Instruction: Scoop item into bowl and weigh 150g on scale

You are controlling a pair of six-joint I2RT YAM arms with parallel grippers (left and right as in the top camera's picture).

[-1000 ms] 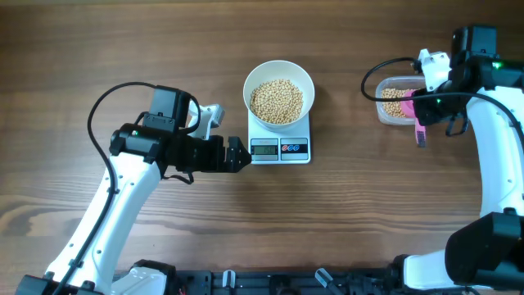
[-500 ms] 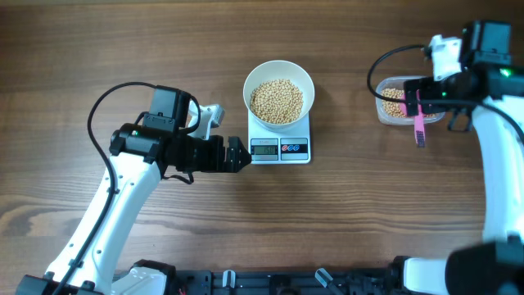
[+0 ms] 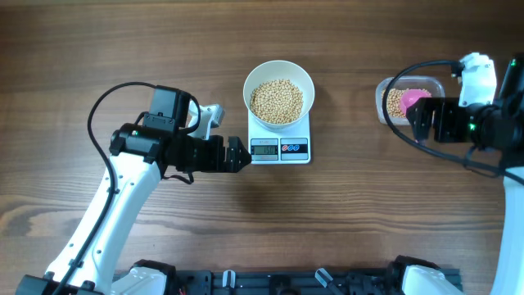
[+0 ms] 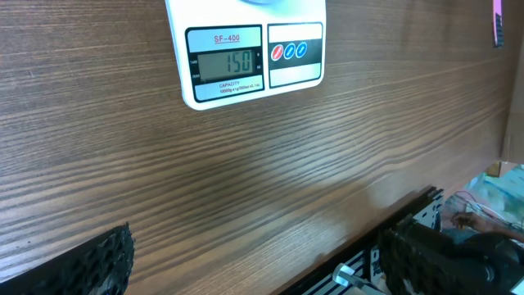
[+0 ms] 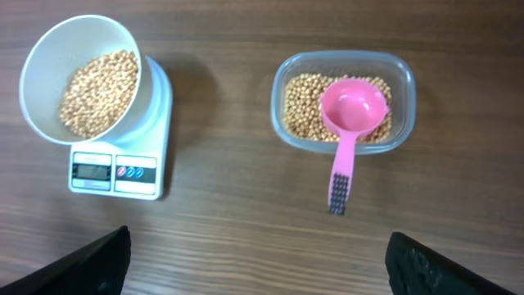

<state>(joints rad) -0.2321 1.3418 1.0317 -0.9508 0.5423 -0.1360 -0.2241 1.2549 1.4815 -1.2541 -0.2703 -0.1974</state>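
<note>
Clearly, the right gripper has its jaws spread wide and holds nothing. Just ahead of them, apart from the fingers, lies the pink scoop, its handle pointing back at the jaws and its cup resting on the beans in the clear container. Farther off to one side, the white bowl, with beans in it, sits on the scale. The left gripper is also spread wide and empty; the scale lies ahead of its jaws, showing 150.
</note>
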